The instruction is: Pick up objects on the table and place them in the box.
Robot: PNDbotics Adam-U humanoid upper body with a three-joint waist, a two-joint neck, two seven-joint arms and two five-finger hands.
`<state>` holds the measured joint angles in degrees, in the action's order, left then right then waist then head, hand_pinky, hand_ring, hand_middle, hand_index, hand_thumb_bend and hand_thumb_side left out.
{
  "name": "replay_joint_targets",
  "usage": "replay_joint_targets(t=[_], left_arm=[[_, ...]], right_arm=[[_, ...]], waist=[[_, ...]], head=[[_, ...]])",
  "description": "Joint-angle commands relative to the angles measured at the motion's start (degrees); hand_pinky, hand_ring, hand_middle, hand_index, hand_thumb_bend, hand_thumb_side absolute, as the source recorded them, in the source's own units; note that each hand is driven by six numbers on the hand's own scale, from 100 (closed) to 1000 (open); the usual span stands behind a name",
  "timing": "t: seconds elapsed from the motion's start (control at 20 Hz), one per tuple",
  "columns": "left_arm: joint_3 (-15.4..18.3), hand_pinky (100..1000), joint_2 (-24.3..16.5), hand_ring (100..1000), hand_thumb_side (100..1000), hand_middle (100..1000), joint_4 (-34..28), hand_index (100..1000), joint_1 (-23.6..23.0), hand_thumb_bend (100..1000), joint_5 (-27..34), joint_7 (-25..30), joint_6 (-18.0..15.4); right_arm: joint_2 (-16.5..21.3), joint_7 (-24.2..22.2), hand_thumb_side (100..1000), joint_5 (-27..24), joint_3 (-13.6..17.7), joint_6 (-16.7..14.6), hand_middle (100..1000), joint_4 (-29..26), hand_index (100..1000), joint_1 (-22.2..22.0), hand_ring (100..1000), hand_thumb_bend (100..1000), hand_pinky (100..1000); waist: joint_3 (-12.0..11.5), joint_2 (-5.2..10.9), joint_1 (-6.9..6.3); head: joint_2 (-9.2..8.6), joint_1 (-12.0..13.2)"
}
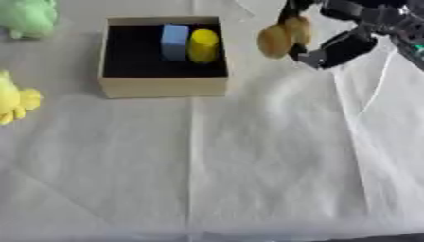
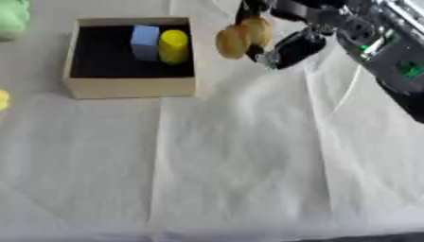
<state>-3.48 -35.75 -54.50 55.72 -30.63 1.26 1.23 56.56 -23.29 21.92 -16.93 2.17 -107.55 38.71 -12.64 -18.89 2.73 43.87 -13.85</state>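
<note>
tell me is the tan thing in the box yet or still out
Out. The tan thing is held in the right robot hand, beside the box, right of its rim.

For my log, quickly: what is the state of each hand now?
Right hand: closed on a tan rounded object, beside the box.
Left hand: not in view.

Both head eyes look steeply down on the table [image 1: 248, 165] from close above, sharing the box [image 2: 124, 87] and right hand [image 1: 348, 47], slightly offset sideways.
</note>
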Motion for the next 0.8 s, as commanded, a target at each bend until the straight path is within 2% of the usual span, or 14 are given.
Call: replay_joint_targets(t=[0.05, 0.2, 0.4, 0.6, 0.8], left_arm=[[-0.11, 817, -1.38, 911, 497, 895, -1.12, 930, 0.85, 611, -0.35, 0.18, -0.31], [-0.16, 817, -1.13, 911, 498, 895, -1.23, 930, 1.16, 612, -0.53, 0.21, -0.41], [-0.47, 816, -0.62, 911, 498, 895, -1.59, 930, 1.59, 611, -0.72, 0.43, -0.70], [-0.52, 816, -0.39, 911, 496, 895, -1.76, 929, 1.65, 610, -0.75, 0.53, -0.68], [-0.48, 815, -0.29, 910, 496, 894, -1.75, 929, 1.69, 609, -0.64, 0.48, -0.63]], right_arm=[[-2.16, -2.30, 100, -0.37, -1.76, 1.72, 584, 1.41, 674, 5.04, 666, 131, 718], [-7.00, -4.72, 100, 1.57, -4.63, 2.17, 585, 6.18, 676, 10.58, 666, 124, 716], [-12.63, -5.69, 100, 4.95, -7.28, 1.30, 595, 13.46, 684, 15.05, 677, 138, 720], [-15.80, -5.57, 100, 7.77, -8.64, -0.52, 599, 18.68, 689, 16.46, 684, 150, 723], [-17.10, -5.43, 100, 9.05, -9.41, -1.95, 602, 21.77, 691, 16.44, 687, 162, 722]], waist=[[-0.31, 2.00, 0.24], [-0.79, 2.23, 0.49], [-1.69, 2.19, 0.81], [-2.33, 1.94, 1.21], [-2.67, 1.67, 1.58]], head=[[0.24, -0.32], [0.24, -0.61], [0.24, -1.22], [0.24, -1.44], [0.24, -1.31]])
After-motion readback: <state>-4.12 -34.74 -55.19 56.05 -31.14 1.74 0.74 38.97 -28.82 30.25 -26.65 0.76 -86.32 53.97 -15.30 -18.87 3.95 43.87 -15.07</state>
